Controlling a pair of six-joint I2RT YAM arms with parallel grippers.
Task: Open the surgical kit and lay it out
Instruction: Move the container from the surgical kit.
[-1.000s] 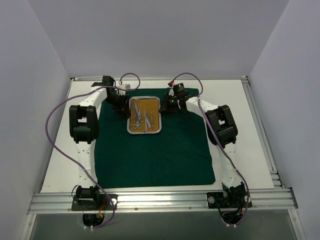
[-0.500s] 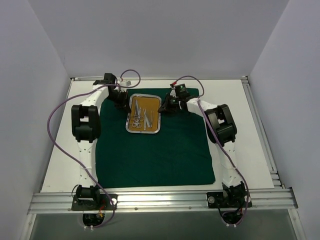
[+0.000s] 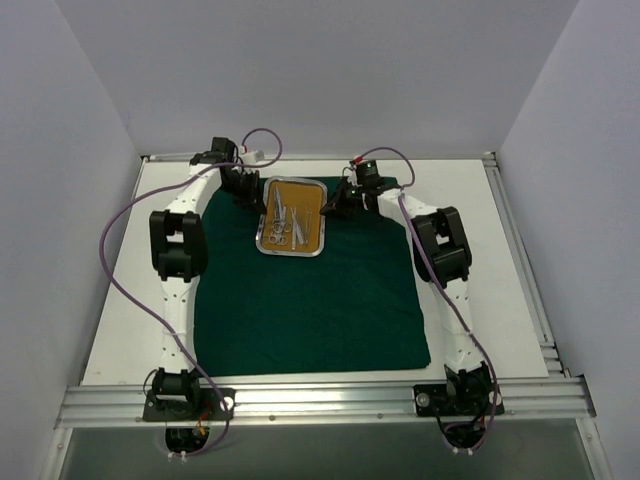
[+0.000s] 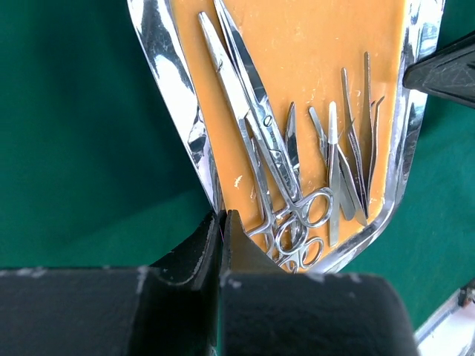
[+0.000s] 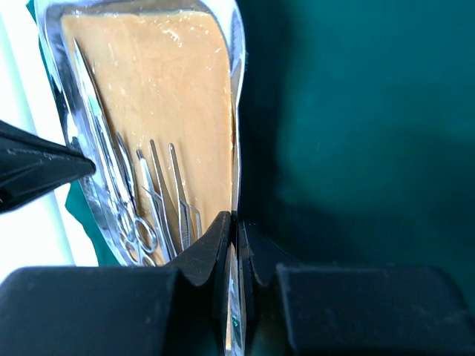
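Note:
The dark green cloth wrap (image 3: 310, 290) lies spread flat on the table. The steel tray (image 3: 293, 253) with its orange-brown floor sits near the cloth's far edge. Several silver scissor-handled instruments (image 4: 286, 200) and tweezers (image 4: 349, 167) lie in it. My left gripper (image 4: 223, 216) is shut on the tray's left rim (image 4: 199, 148). My right gripper (image 5: 235, 219) is shut on the tray's right rim (image 5: 236, 126). Both grippers show in the top view, the left gripper (image 3: 252, 196) and the right gripper (image 3: 333, 205) flanking the tray. The instruments also show in the right wrist view (image 5: 141, 215).
White table (image 3: 500, 260) shows around the cloth on all sides. White walls close in the left, right and back. An aluminium rail (image 3: 320, 400) runs along the near edge by the arm bases. Purple cables (image 3: 120, 250) loop beside both arms.
Both grippers have moved the tray away from me, toward the cloth's far edge, and it has turned slightly. Both arms have stretched further out with it.

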